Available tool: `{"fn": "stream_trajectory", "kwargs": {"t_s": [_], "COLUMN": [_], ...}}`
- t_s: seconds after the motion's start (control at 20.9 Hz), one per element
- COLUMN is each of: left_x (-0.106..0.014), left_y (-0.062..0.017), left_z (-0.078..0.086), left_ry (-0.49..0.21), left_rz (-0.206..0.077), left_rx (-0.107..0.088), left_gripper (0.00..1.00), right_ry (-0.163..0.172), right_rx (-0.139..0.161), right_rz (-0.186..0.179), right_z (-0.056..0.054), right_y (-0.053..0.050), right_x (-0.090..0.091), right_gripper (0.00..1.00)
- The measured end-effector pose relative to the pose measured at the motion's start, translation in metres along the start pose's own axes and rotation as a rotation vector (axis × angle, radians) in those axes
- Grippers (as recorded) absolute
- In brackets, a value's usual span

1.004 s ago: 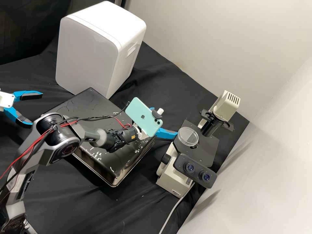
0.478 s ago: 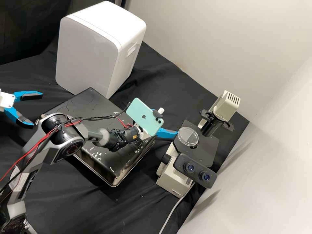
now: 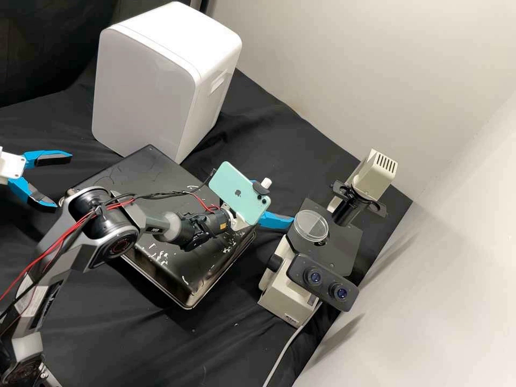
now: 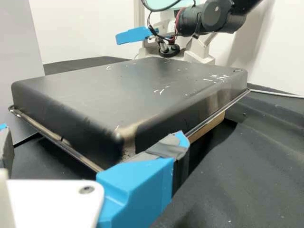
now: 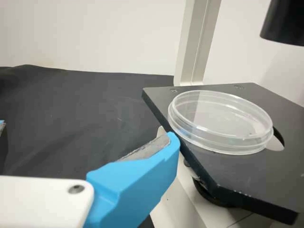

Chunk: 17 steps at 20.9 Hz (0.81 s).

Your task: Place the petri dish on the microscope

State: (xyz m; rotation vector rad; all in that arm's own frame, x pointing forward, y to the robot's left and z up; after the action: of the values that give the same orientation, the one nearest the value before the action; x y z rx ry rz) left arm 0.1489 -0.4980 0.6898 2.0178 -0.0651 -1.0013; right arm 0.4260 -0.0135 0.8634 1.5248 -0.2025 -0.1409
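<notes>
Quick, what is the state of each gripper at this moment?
Left gripper: open, holding nothing.
Right gripper: open, empty; the petri dish lies on the microscope stage.

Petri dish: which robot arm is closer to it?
Right. The right gripper is just beside the petri dish, not touching. The left gripper is far off, beyond the black tray.

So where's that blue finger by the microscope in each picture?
High view: the blue finger sticks out from under the phone, toward the stage.
Left wrist view: it is far off, beyond the tray.
Right wrist view: close up, its tip beside the stage's edge, short of the dish.
Landmarks: the tray links the high and left wrist views; the dish links the high and right wrist views.
</notes>
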Motion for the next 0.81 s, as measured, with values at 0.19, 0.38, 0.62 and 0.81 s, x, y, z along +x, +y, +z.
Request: {"fn": "stream_trajectory", "kwargs": {"t_s": [0.19, 0.38, 0.62, 0.81], "left_x": [0.0, 0.0, 0.0, 0.0], "left_y": [0.0, 0.0, 0.0, 0.0], "left_z": [0.0, 0.0, 0.0, 0.0], "left_ry": [0.0, 0.0, 0.0, 0.0], "left_rz": [0.0, 0.0, 0.0, 0.0], "left_rx": [0.0, 0.0, 0.0, 0.0], "left_gripper": [1.0, 1.0, 1.0, 1.0], "right_ry": [0.027, 0.047, 0.049, 0.049], "right_rx": [0.001, 0.0, 0.0, 0.0], "right_rz": [0.017, 0.019, 0.018, 0.018], "right_z": [-0.011, -0.02, -0.02, -0.02], "right_y": [0.008, 0.008, 0.008, 0.008], "right_x": [-0.006, -0.009, -0.009, -0.009], "right_gripper": [1.0, 1.0, 1.0, 1.0]}}
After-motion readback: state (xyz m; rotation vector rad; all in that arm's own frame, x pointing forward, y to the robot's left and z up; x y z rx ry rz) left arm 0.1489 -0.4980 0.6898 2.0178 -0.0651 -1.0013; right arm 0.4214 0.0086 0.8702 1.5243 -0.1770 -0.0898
